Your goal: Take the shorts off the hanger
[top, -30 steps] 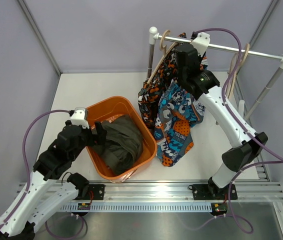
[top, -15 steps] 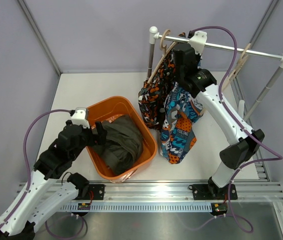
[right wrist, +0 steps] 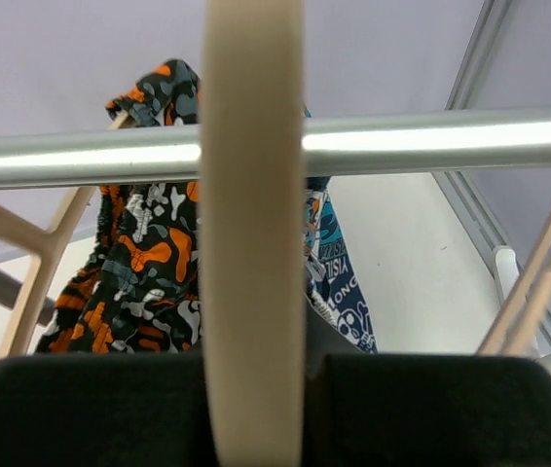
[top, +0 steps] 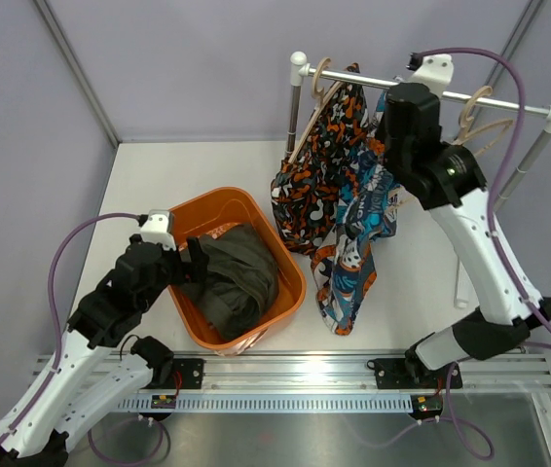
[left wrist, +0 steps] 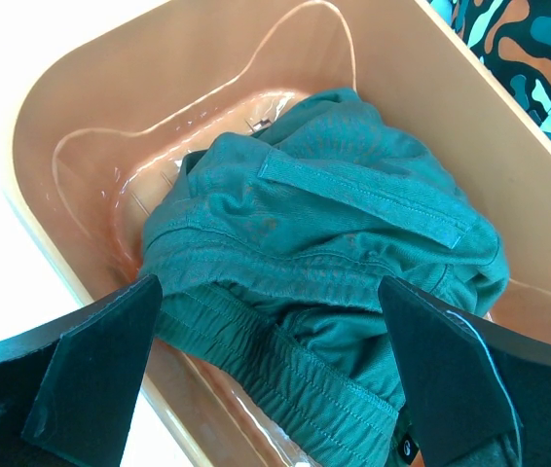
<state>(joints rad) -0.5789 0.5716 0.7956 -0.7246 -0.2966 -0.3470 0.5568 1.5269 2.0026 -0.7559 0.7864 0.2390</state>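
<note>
My right gripper [top: 399,117] is up at the metal rail [top: 495,98] and is shut on a pale wooden hanger [right wrist: 253,195], which crosses the rail [right wrist: 431,139] in the right wrist view. The blue-orange-white swirl shorts [top: 355,243] hang from that hanger down to the table, and they also show in the right wrist view [right wrist: 339,292]. The orange-black-white blotch shorts [top: 314,165] hang on another hanger at the rail's left end, also seen in the right wrist view [right wrist: 149,263]. The olive-green shorts [top: 235,277] lie bunched in the orange basket [top: 201,209]. My left gripper [left wrist: 275,389] is open just above them [left wrist: 324,224].
Empty wooden hangers [top: 472,115] hang at the right end of the rail. The rail stands on white posts [top: 298,73] at the back right. The basket wall [left wrist: 81,107] surrounds the olive-green shorts. Grey walls close in the table on three sides.
My right arm has risen and moved right along the rail with the hanger. The swirl shorts came up off the table and now hang longer and narrower. The left arm has not moved.
</note>
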